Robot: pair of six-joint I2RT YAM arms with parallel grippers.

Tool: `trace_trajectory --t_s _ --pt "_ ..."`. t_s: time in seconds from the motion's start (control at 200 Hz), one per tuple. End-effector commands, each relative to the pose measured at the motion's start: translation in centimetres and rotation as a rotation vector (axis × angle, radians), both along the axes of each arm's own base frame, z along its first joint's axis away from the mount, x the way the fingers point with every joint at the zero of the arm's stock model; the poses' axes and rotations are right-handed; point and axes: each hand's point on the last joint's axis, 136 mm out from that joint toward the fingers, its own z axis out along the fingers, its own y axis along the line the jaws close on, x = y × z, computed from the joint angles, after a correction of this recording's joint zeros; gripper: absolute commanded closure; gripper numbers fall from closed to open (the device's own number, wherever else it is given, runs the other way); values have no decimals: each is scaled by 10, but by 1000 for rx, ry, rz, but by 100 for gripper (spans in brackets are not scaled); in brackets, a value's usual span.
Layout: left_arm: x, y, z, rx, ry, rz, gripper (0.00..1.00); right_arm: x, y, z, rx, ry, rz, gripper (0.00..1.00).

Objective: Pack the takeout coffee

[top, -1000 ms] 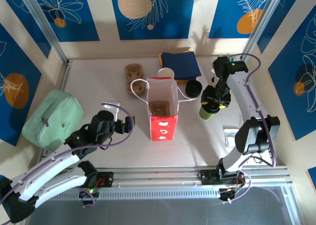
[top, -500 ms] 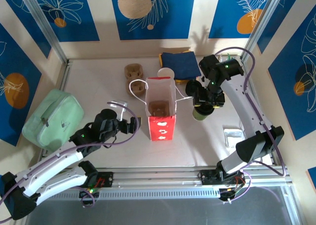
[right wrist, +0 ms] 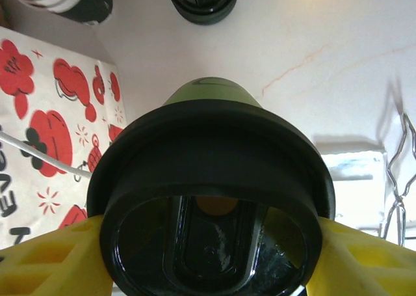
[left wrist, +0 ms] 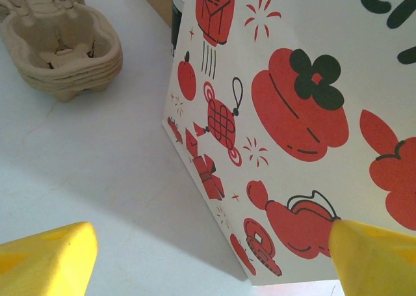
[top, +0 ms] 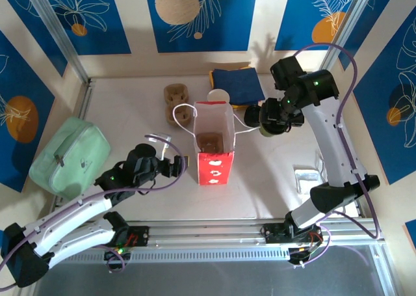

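The right gripper (top: 273, 116), pinching the coffee (right wrist: 214, 179), has carried it up off the table to just right of the bag (top: 212, 143), arm reaching high; the left gripper (top: 174, 166), spread wide, has edged toward the bag's left face

We see a pale tabletop (top: 123, 114). At its centre stands a red-and-white paper bag (top: 212, 149). Up and left of it sit stacked pulp cup carriers (top: 177, 102), and above it folded dark-blue cloths (top: 237, 83) beside a cup stack (top: 220, 95). A mint-green pouch (top: 68, 154) lies at the left edge.
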Motion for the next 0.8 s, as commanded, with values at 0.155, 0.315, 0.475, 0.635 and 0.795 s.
trace_trajectory --t_s 0.155,0.315,0.475,0.635,0.795 --pt "-1 -11 -5 -6 -2 -40 9 -30 7 26 22 9 19 36" --pt "-1 -14 -8 -12 3 -46 9 -26 24 43 43 -62 42 37" --pt "-1 -18 -14 -7 8 -54 10 -28 53 53 68 -97 112 37" --pt "0 -25 -23 4 20 -69 10 -31 78 59 83 -124 168 37" --pt "-1 -31 -28 17 22 -83 10 -38 99 55 91 -105 227 37"
